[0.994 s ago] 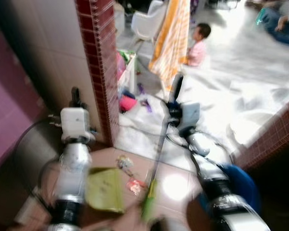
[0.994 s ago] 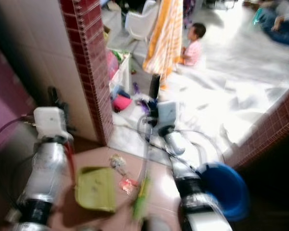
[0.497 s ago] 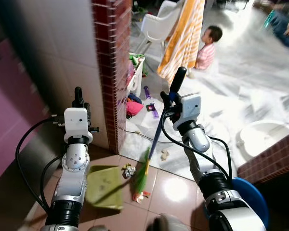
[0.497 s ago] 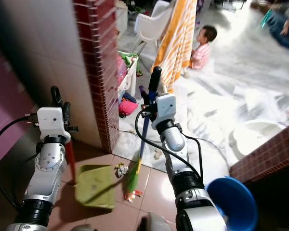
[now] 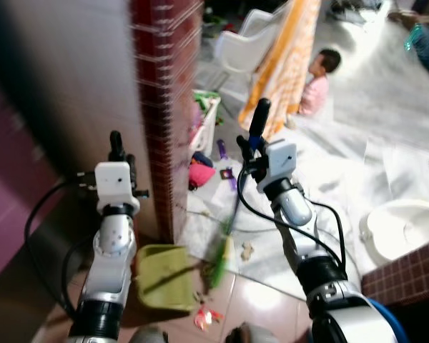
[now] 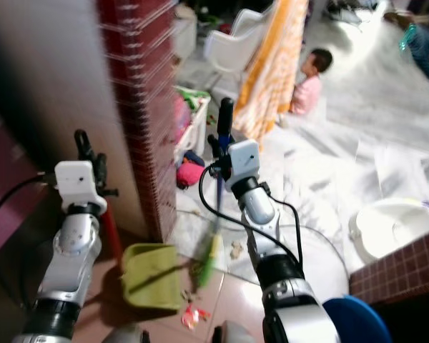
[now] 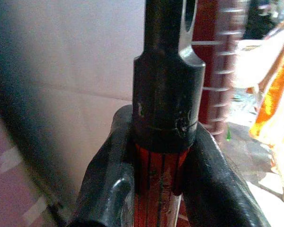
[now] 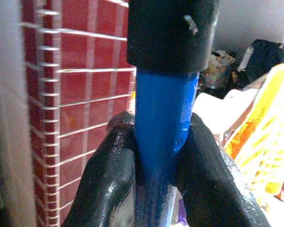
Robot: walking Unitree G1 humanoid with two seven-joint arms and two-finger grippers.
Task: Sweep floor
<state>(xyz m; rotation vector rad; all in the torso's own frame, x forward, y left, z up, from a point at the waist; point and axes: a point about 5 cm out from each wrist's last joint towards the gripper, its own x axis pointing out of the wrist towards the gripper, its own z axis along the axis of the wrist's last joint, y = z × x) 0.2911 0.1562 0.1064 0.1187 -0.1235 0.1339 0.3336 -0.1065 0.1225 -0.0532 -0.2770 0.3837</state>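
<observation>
2 grippers clamp handles near the brick pillar (image 5: 164, 107). Left gripper (image 7: 156, 184) fingers closed on the dustpan handle (image 7: 158, 189), red with a black cap; green dustpan (image 5: 161, 277) sits at the pillar's foot. Right gripper (image 8: 156, 175) fingers closed on the blue broom (image 8: 163, 123); its green bristles (image 5: 220, 261) lie just beside the dustpan. Litter (image 5: 207, 318) lies near the pan, on the side away from the pillar.

Home: toys (image 5: 202, 174), tiled floor (image 5: 268, 296)
</observation>
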